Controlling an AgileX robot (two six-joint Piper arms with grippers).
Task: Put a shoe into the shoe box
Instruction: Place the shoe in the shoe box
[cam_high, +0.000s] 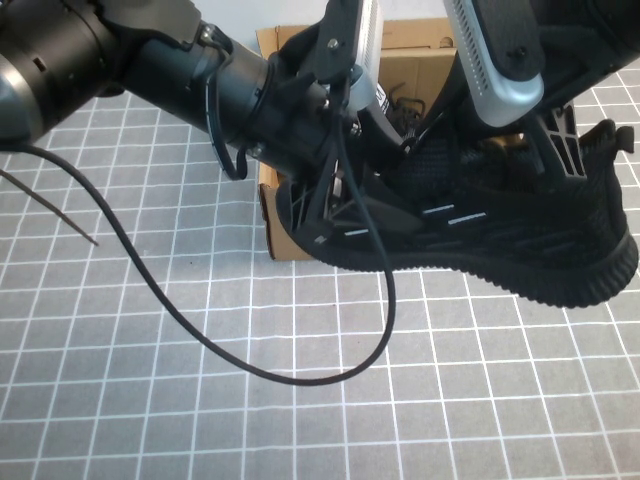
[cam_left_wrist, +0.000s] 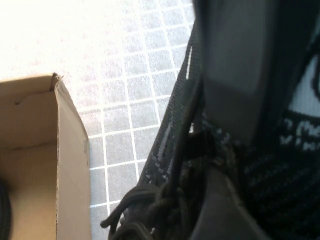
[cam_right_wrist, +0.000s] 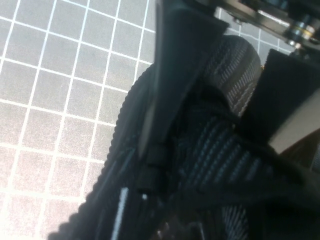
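Right gripper grips, left closes on shoe (cam_high: 520, 245) beside box (cam_high: 283, 235).

The shoe (cam_high: 520, 235) is black all over: a knit mesh upper with faint ribbed texture, short white dashes along its side, black laces and a ribbed black sole. At about ten o'clock from it, the shoe box (cam_high: 300, 235) is plain brown cardboard. The bench (cam_high: 150, 380) is covered in grey squares divided by thin white lines, a regular grid. The left claw (cam_high: 335, 215) is black, on a black arm with a silver-grey panel. The right claw (cam_high: 545, 135) is black too, below a silver-grey housing. A black cable (cam_high: 180, 320) loops over the grid at seven o'clock from the shoe.
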